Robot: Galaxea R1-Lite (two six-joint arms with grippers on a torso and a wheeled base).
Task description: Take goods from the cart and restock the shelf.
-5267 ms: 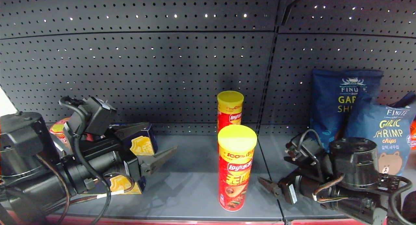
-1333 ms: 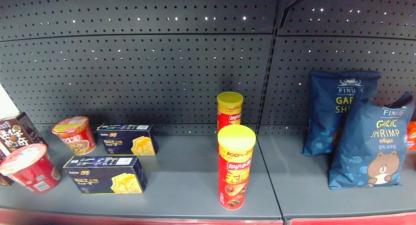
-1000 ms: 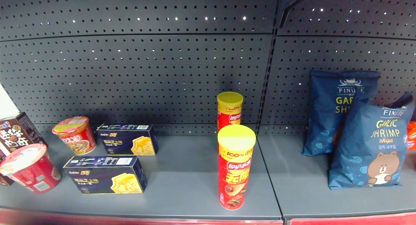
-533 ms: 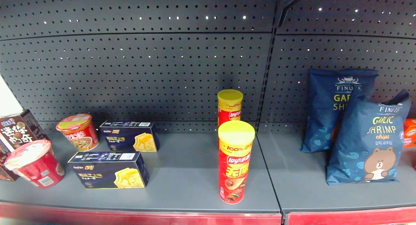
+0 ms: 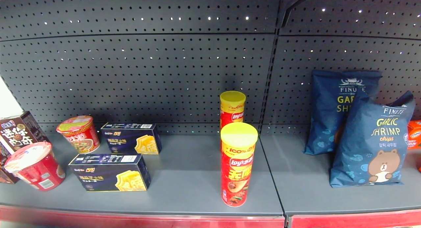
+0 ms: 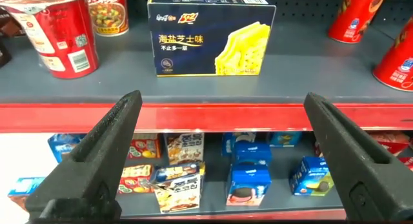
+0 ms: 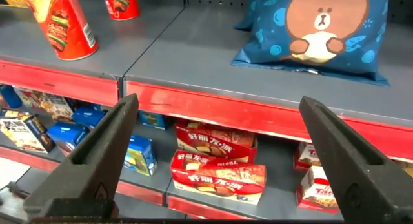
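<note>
The left pincer (image 6: 222, 101) is seen spread wide, nothing gripped, with the front cracker box (image 6: 211, 35) lying ahead on the shelf (image 5: 197, 185). The right pincer (image 7: 219, 102) is likewise held apart, the front shrimp bag (image 7: 316, 30) ahead of it. Two cans are stood upright mid-shelf, the front chip can (image 5: 238, 165) at 6 o'clock of the rear chip can (image 5: 232, 108). Cracker boxes and noodle cups (image 5: 33, 167) are lined up at 9 o'clock, bags at 3 o'clock. Below, boxed snacks (image 7: 216, 169) are stocked.
</note>
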